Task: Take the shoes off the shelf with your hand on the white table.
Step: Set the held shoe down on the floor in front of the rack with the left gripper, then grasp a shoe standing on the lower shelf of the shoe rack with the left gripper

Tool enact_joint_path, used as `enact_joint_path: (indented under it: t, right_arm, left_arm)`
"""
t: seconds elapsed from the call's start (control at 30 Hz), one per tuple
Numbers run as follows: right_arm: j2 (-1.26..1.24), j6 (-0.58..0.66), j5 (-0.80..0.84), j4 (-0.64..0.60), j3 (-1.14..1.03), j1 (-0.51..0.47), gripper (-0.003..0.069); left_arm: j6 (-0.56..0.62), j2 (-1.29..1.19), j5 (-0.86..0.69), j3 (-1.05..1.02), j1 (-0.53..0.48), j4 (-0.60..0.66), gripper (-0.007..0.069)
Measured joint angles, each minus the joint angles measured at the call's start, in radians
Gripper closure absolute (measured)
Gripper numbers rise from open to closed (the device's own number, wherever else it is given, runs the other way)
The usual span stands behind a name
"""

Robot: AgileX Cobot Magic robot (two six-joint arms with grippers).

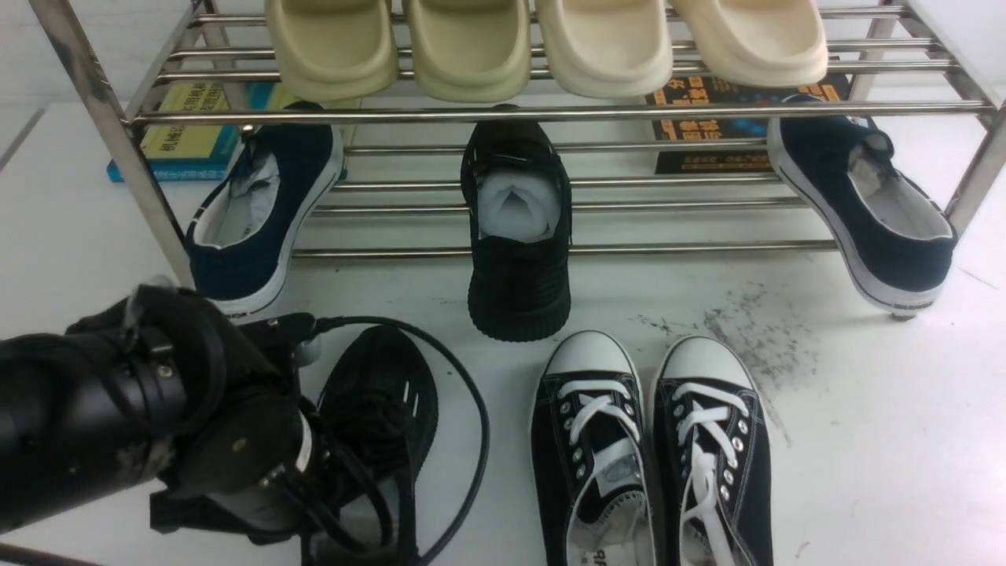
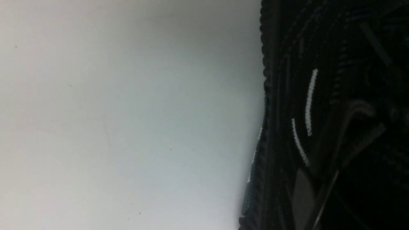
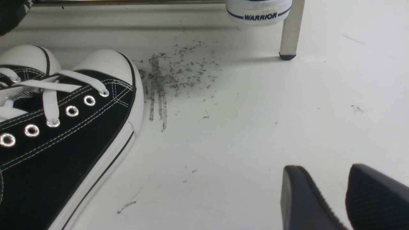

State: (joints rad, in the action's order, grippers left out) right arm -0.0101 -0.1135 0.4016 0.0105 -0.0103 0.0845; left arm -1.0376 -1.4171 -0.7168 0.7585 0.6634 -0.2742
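Observation:
One black knit shoe (image 1: pixel 519 259) rests on the lower tier of the steel shelf (image 1: pixel 550 114), white stuffing showing, its heel hanging over the front bar. The other shoe (image 1: pixel 385 401) lies on the white table (image 1: pixel 864 440) at the front left, partly under my left arm. My left gripper (image 1: pixel 322 472) is down on it, shut on the shoe. The left wrist view shows that shoe's knit and white dash marks (image 2: pixel 310 99) at the right, with a grey finger (image 2: pixel 302 195) against it. My right gripper (image 3: pixel 321 168) hovers open over bare table.
Black canvas sneakers with white toes (image 1: pixel 589 464) (image 1: pixel 711 456) stand at the front centre beside a grey scuff patch (image 1: pixel 747 330). Navy slip-ons (image 1: pixel 259 212) (image 1: pixel 864 204) lean off the lower tier's ends. Cream slides (image 1: pixel 471 47) fill the top tier. Books (image 1: pixel 189 134) (image 1: pixel 707 126) lie behind.

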Motion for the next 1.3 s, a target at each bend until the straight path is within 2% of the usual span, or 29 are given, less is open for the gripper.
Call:
enact_joint_path:
  t: [0.1,0.27,0.4,0.43,0.53,0.63,0.73,0.83,1.1,1.3]
  right_arm:
    - [0.0,0.0,0.0,0.0,0.0,0.0,0.0421]
    - [0.0,0.0,0.0,0.0,0.0,0.0,0.0421]
    - [0.0,0.0,0.0,0.0,0.0,0.0,0.0421]
    - [0.0,0.0,0.0,0.0,0.0,0.0,0.0421]
    - [0.0,0.0,0.0,0.0,0.0,0.0,0.0421]
    - [0.0,0.0,0.0,0.0,0.0,0.0,0.0421]
    - [0.0,0.0,0.0,0.0,0.0,0.0,0.0421]
    - [0.0,0.0,0.0,0.0,0.0,0.0,0.0421]
    - [0.0,0.0,0.0,0.0,0.0,0.0,0.0421]
    - [0.0,0.0,0.0,0.0,0.0,0.0,0.0421]
  left_arm:
    - [-0.005,-0.011,0.002,0.003,0.0,0.001,0.0598]
    - [-0.006,-0.011,-0.037,0.018,0.0,0.0,0.0539]
    - [-0.006,-0.009,-0.168,0.113,0.0,-0.02,0.0384]
    - [-0.006,-0.009,-0.174,0.119,0.0,-0.022,0.0376]
    - [-0.006,0.011,-0.258,0.23,0.0,-0.053,0.0271]
    - [-0.006,0.022,-0.31,0.348,0.0,-0.079,0.0211]
    - [-0.006,0.023,-0.313,0.436,0.0,-0.089,0.0195]
    - [-0.006,0.022,-0.267,0.496,0.0,-0.084,0.0193]
    - [-0.006,-0.082,0.05,0.518,0.0,-0.023,0.0197]
    - [-0.006,-0.208,0.175,0.518,0.0,-0.02,0.0197]
